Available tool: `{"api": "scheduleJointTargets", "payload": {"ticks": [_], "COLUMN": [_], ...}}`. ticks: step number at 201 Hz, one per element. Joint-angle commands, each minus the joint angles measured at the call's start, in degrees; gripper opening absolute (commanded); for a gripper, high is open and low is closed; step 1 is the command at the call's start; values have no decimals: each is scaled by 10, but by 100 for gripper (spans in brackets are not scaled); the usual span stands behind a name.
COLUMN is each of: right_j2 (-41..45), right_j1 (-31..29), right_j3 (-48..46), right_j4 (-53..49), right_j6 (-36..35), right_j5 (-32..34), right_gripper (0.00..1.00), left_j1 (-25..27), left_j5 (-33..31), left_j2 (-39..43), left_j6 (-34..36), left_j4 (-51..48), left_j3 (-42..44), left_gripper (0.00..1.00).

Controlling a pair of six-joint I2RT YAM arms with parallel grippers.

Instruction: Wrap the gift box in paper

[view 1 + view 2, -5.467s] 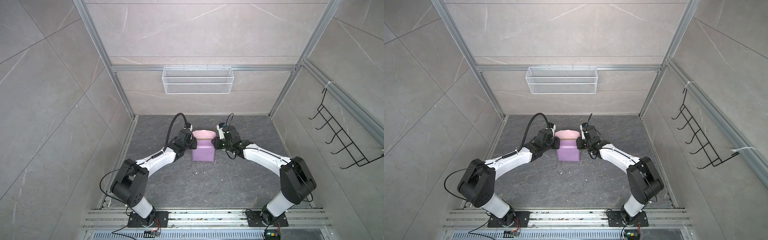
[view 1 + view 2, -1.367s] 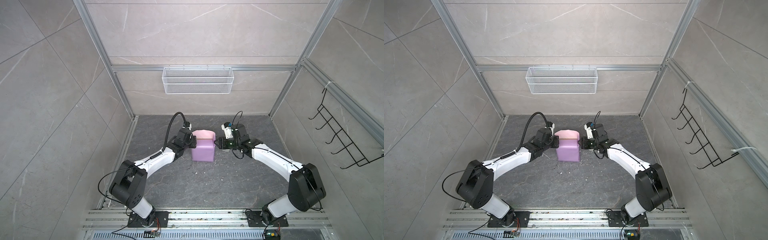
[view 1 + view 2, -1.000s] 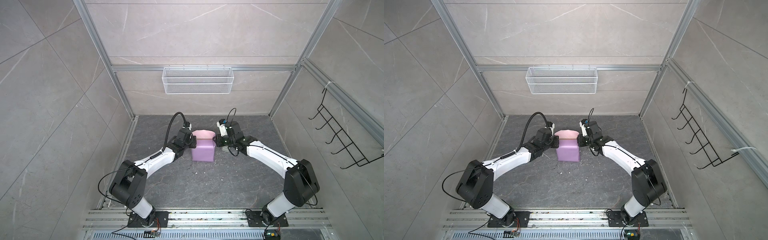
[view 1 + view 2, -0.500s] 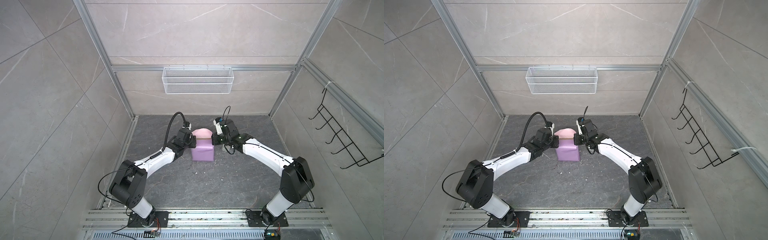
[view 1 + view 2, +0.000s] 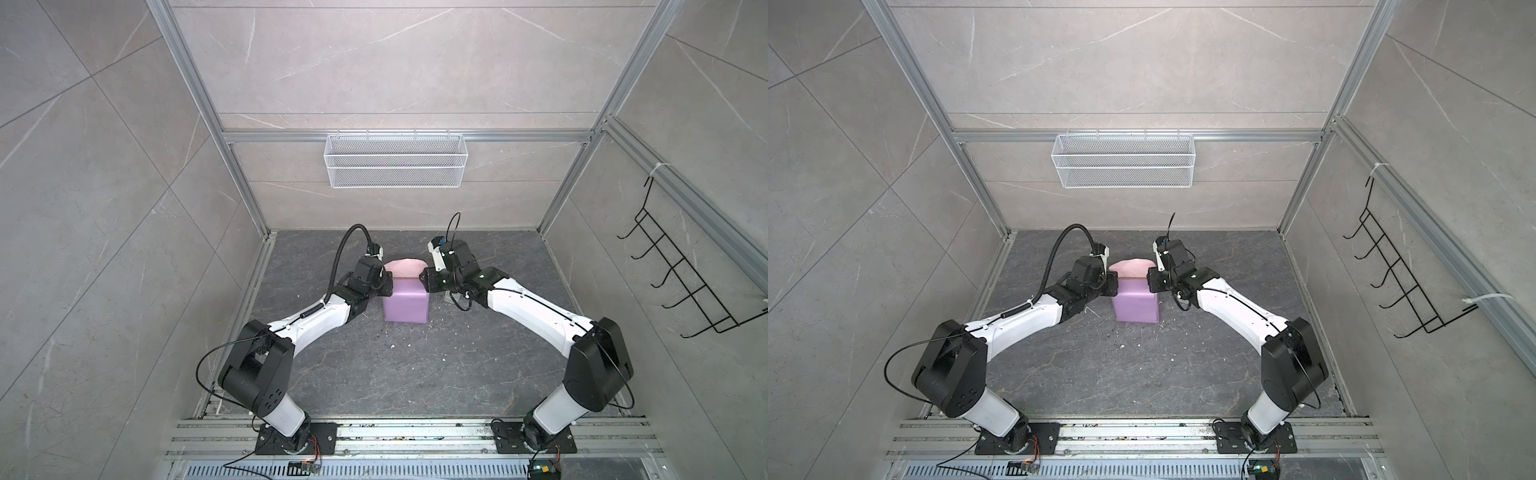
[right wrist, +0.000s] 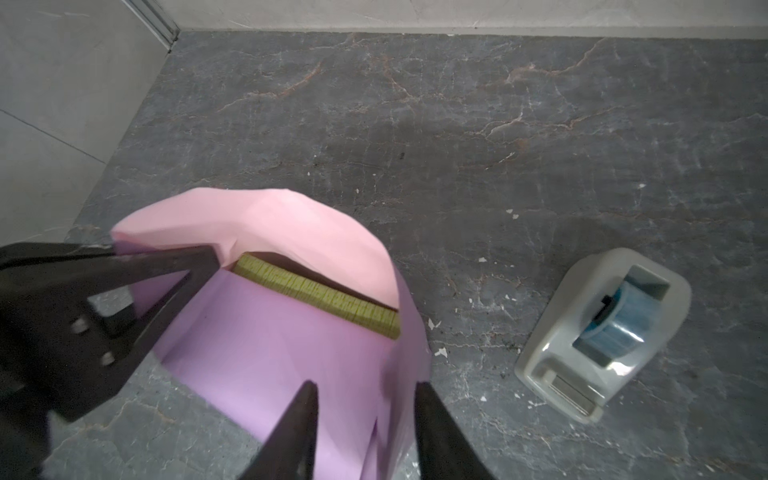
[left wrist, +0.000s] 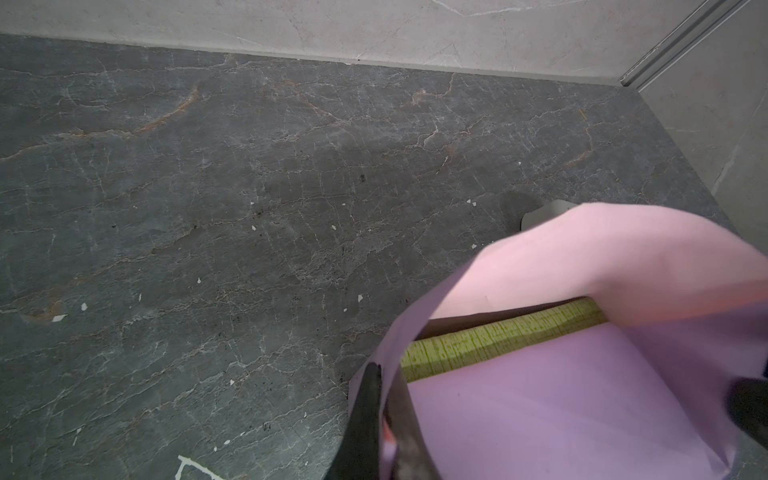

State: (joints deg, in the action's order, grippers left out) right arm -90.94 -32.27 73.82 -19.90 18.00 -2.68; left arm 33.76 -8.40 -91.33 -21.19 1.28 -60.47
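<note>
So, box (image 6: 316, 295) is tucked inside paper (image 5: 405, 305) mid-floor (image 5: 374, 374), only a green strip seen under the pink flap | left claw (image 7: 382, 411) is clamped on the paper's edge | right claw (image 6: 365, 411) is parted, paper edge caught between its fingers | blue roll (image 6: 619, 316) is seated in dispenser (image 6: 552, 365) nearby

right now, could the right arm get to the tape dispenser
Probably yes. The tape dispenser sits on the table close beside the right arm's fingers, with nothing between them. The fingers stand open around the paper edge, so the arm looks free to leave.
</note>
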Motion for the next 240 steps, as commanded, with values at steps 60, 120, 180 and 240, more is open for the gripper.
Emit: {"api": "scheduleJointTargets", "payload": {"ticks": [60, 120, 180, 240], "right_j2": [10, -37, -67, -95], "right_j1": [116, 105, 83, 74], "right_j3": [-22, -26, -8, 8], "right_j4": [-10, 39, 47, 59], "right_j6": [-2, 31, 38, 48], "right_j5": [-143, -195, -195, -191], "right_gripper": [52, 50, 49, 49], "left_j1": [-1, -2, -2, -2], "left_j5": [9, 11, 13, 13], "left_j2": [0, 1, 1, 3], "left_j6": [3, 3, 3, 4], "left_j4": [4, 3, 3, 2], "left_j3": [-8, -9, -10, -9], "left_gripper": [0, 0, 0, 0]}}
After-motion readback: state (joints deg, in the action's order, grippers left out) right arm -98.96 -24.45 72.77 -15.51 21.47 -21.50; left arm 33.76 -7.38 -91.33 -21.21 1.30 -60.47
